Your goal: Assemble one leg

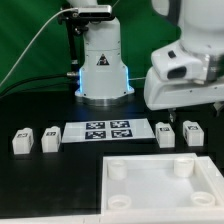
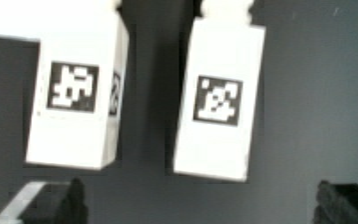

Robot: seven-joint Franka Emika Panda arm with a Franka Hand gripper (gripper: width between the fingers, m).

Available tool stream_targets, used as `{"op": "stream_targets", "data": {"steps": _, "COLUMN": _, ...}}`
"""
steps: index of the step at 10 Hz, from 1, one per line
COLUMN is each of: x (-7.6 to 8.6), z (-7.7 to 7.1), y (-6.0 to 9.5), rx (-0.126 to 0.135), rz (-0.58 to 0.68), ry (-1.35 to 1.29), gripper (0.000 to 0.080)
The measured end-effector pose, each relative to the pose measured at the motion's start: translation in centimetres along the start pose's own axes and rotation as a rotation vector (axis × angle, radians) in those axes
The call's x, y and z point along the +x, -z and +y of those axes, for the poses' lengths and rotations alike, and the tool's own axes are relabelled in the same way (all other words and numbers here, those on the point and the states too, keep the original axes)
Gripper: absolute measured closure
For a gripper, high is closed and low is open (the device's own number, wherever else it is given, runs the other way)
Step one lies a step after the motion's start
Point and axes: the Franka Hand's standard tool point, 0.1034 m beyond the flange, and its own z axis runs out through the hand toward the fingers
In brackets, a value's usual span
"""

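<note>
Four small white legs with black tags lie on the dark table in the exterior view: two at its left (image 1: 22, 141) (image 1: 50, 138) and two at its right (image 1: 166, 133) (image 1: 191, 131). My gripper (image 1: 186, 98) hangs above the right pair, apart from them. In the wrist view that pair lies side by side, one leg (image 2: 78, 95) and the other (image 2: 224, 100), tags facing up. My gripper (image 2: 201, 205) is open and empty; its dark fingertips (image 2: 51, 200) show at the frame edge, wide apart, short of the legs.
The marker board (image 1: 106, 131) lies between the two pairs of legs. A large white square tray-like piece with round corner sockets (image 1: 160, 190) lies in front. The robot base (image 1: 103, 65) stands behind the board.
</note>
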Motion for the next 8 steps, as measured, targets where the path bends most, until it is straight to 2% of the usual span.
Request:
{"op": "stream_targets", "data": {"steps": 1, "x": 0.5, "z": -0.4, "y": 0.2, "rx": 0.0, "rz": -0.085, "ry": -0.011, "gripper": 0.015}}
{"op": "stream_targets", "data": {"steps": 2, "x": 0.0, "z": -0.6, "y": 0.2, "rx": -0.012, "rz": -0.228, "ry": -0.029, "gripper": 0.015}}
{"op": "stream_targets", "data": {"steps": 4, "x": 0.2, "z": -0.6, "y": 0.2, "rx": -0.013, "rz": -0.453, "ry": -0.019, "gripper": 0.015}}
{"op": "stream_targets", "data": {"steps": 5, "x": 0.8, "z": -0.7, "y": -0.1, "rx": -0.008, "rz": -0.481, "ry": -0.017, "gripper": 0.015}}
{"op": "stream_targets", "data": {"steps": 6, "x": 1.1, "z": -0.8, "y": 0.1, "rx": -0.006, "rz": -0.455, "ry": -0.017, "gripper": 0.015}}
{"op": "stream_targets", "data": {"steps": 7, "x": 0.9, "z": -0.9, "y": -0.3, "rx": -0.01, "rz": -0.453, "ry": -0.024, "gripper": 0.015}}
{"op": "stream_targets", "data": {"steps": 8, "x": 0.6, "z": -1.1, "y": -1.6, "rx": -0.013, "rz": -0.454, "ry": -0.03, "gripper": 0.015}}
